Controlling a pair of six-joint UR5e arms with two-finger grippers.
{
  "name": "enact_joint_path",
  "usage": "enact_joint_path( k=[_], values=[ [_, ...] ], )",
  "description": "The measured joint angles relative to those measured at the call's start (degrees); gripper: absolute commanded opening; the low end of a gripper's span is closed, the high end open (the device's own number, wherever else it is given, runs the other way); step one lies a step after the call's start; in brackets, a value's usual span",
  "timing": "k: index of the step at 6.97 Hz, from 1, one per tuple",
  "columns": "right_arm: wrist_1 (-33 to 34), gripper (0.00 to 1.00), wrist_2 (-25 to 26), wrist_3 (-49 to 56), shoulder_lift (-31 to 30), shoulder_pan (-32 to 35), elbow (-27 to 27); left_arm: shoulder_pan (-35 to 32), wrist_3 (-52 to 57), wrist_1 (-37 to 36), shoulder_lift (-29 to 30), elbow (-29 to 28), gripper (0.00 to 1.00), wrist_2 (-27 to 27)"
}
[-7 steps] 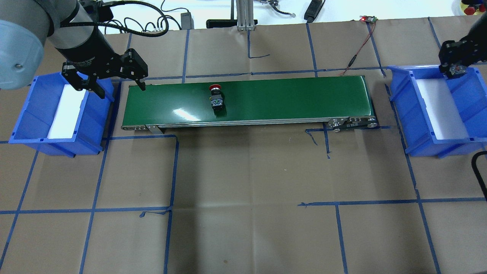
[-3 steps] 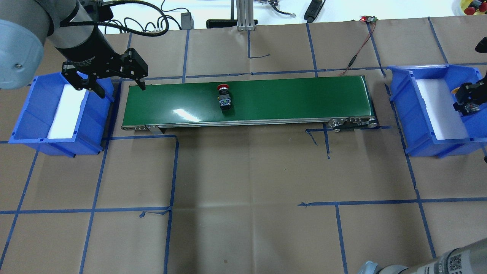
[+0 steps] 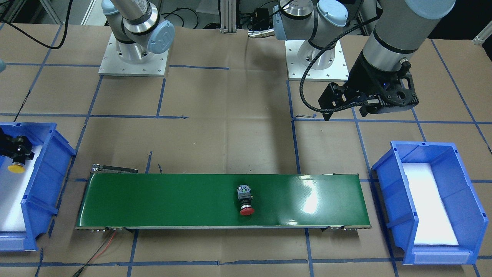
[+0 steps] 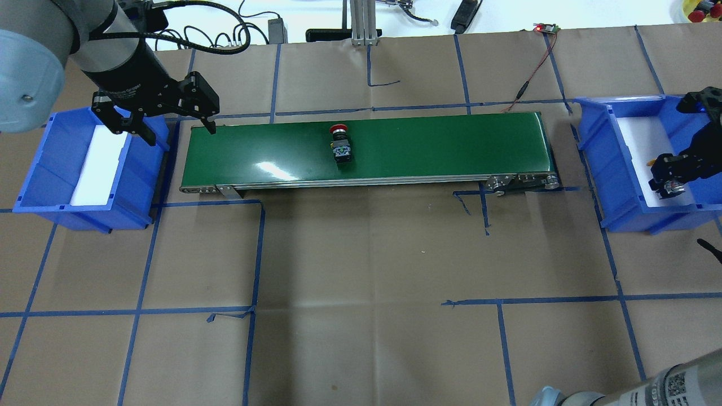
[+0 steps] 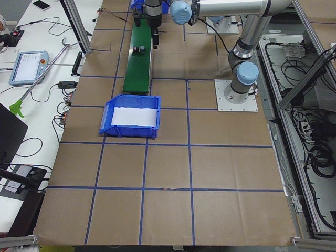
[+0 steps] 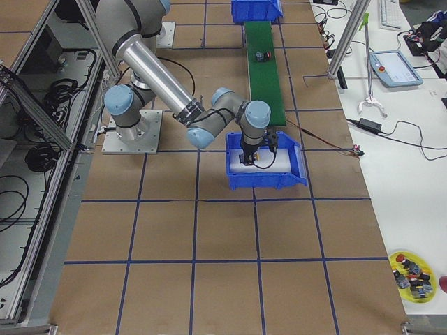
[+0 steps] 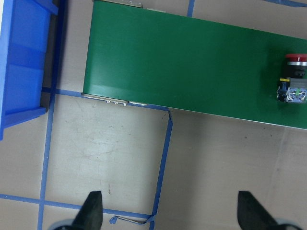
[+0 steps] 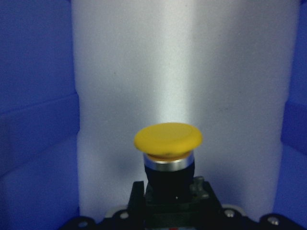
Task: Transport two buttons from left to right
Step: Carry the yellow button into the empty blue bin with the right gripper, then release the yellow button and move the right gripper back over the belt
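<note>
Yellow button [image 8: 168, 139], clamped in the right gripper [image 4: 667, 181], has sunk into the blue bin [image 4: 597, 148] beneath; left gripper [image 4: 179, 129] gapes empty. First delivery looks imminent.

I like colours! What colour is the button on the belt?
Red cap; best in front-facing view.

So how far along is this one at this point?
Done: the left bin shows only its white pad, so nothing remains to fetch there. In hand: the right gripper holds the yellow button over the right bin, not yet released. Left: the red button lies midway along the belt and needs binning. The left gripper is open, empty.
</note>
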State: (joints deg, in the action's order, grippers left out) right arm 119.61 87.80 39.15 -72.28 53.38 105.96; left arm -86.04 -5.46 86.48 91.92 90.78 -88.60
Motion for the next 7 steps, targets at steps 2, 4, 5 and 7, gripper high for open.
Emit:
enact_joint_path(
  k=[2,4,5,7],
  values=[
    [1.3,0.37,0.0,-0.1,0.3,0.0,2.1,0.0,0.1,-0.1,0.0,0.0,1.00,0.0],
    [3.6,0.97,0.1,-0.1,0.5,0.1,2.5,0.0,0.1,-0.1,0.0,0.0,1.00,0.0],
    [4.0,1.00,0.0,-0.1,0.6,0.1,2.5,0.0,0.2,-0.1,0.0,0.0,1.00,0.0],
    [4.2,1.00,-0.8,-0.1,0.6,0.1,2.5,0.0,0.2,-0.1,0.0,0.1,1.00,0.0]
  ],
)
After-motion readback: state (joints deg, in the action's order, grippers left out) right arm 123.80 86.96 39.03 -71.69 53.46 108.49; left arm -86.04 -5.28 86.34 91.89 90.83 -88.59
